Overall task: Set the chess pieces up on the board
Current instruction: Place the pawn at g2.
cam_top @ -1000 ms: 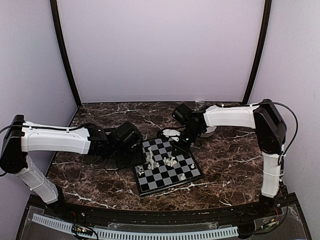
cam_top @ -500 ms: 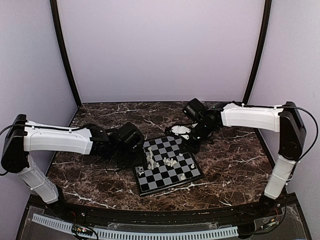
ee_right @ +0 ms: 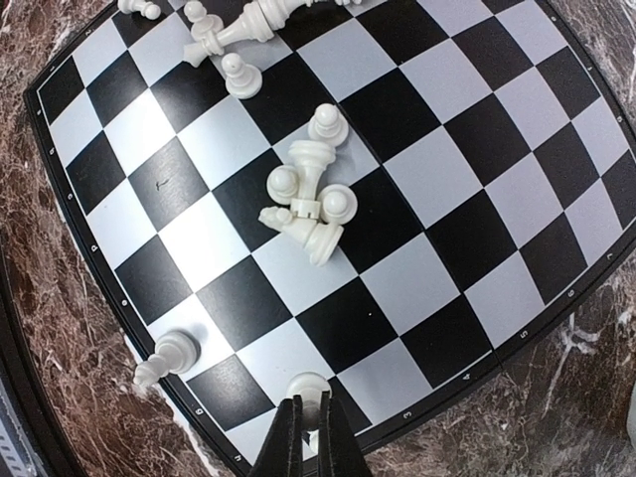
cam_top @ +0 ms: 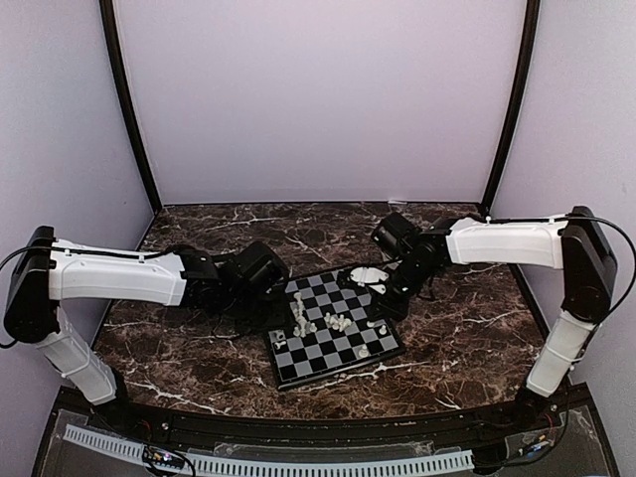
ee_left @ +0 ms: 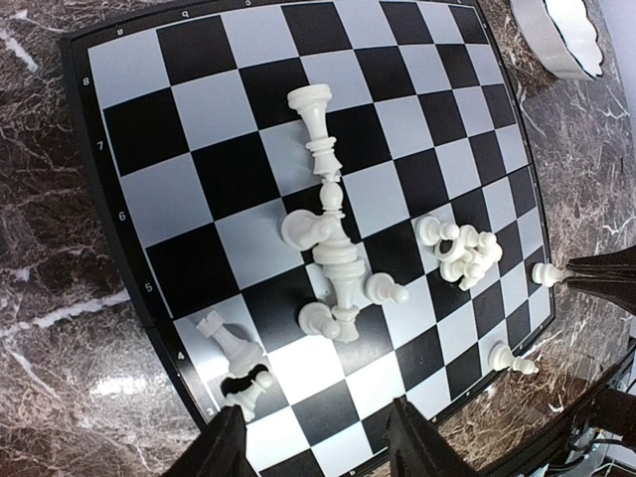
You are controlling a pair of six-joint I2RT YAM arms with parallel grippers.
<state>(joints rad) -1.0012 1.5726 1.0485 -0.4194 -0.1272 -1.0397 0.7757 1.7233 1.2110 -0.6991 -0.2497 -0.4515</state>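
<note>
Now placing: right gripper (ee_right: 311, 405) clamped on a pawn (ee_right: 308, 384) at the board (ee_right: 477, 129) edge; left gripper (ee_left: 318, 445) apart, empty. Other chess pieces (ee_right: 306, 204) heaped mid-board. Next: release it upright, then fetch another.

**Top external view.** Light was bright, even and diffuse, from overhead. The walls (cam_top: 318, 99) were washed pale lilac. Shadows under both arms lay soft on the tabletop (cam_top: 199, 348). Detail was coarse, and the chess pieces (cam_top: 338, 323) on the board (cam_top: 298, 363) showed only as pale specks.

**Left wrist view.** Barrel distortion was strong and the board's edges were bowed. White glare sat on squares near the numbered edge, with a second sheen on the marble beside it. The white bowl (ee_left: 561, 35) was overexposed and cropped.

**Right wrist view.** The same bowing showed here. Focus was crisp at the board's centre, and the pieces cast short, faint shadows.
</note>
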